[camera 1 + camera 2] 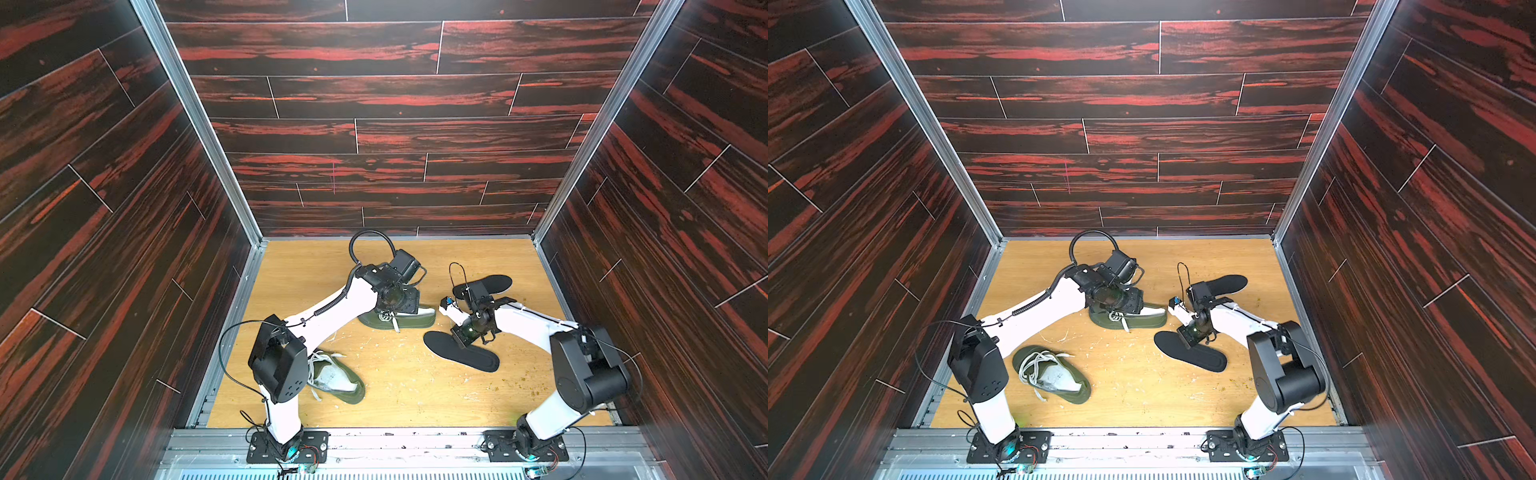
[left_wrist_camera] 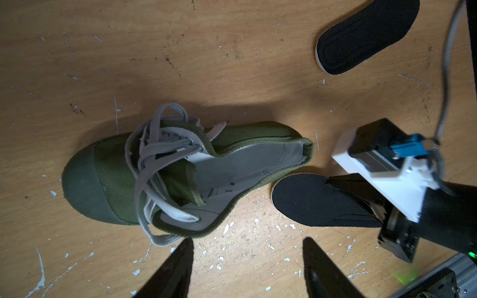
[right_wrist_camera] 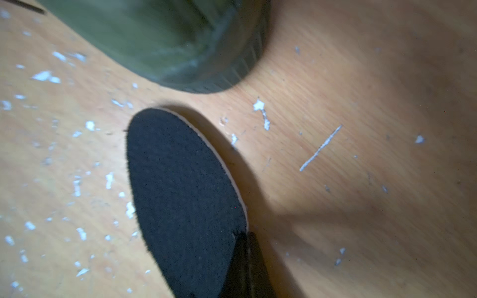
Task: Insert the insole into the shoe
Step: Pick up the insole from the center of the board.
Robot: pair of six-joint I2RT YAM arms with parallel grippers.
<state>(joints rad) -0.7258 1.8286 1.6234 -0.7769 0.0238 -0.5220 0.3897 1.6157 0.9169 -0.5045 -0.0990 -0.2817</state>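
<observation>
- The green shoe [image 2: 103, 180] stands on its sole near the middle of the board [image 1: 395, 395], toward the back edge. Its mouth is open, showing grey lining, with the tongue and loose laces [image 2: 154, 144] slumped into the front of the opening.
- The insole [image 3: 180, 193] is outside the shoe, on the board toward the right edge. Its free rounded end points at the shoe's heel, just beside it, with a strip of bare board between them.
- My right gripper [image 3: 244, 240] is pinched together on the insole's long back edge, near its middle. One dark finger [image 3: 255, 260] lies along the edge.
- My left gripper [image 2: 247, 260] has its jaws apart and holds nothing. It hangs over the board just beside the shoe's side.
- My left arm reaches from the front left corner diagonally toward the back, wrist bent down over the shoe.
- My right arm rises from the front right corner, elbow high by the right edge, forearm sloping inward and down.
- A second insole [image 1: 496, 282] lies nearer the back right corner, and a second shoe [image 1: 1054, 374] lies near the front left.
</observation>
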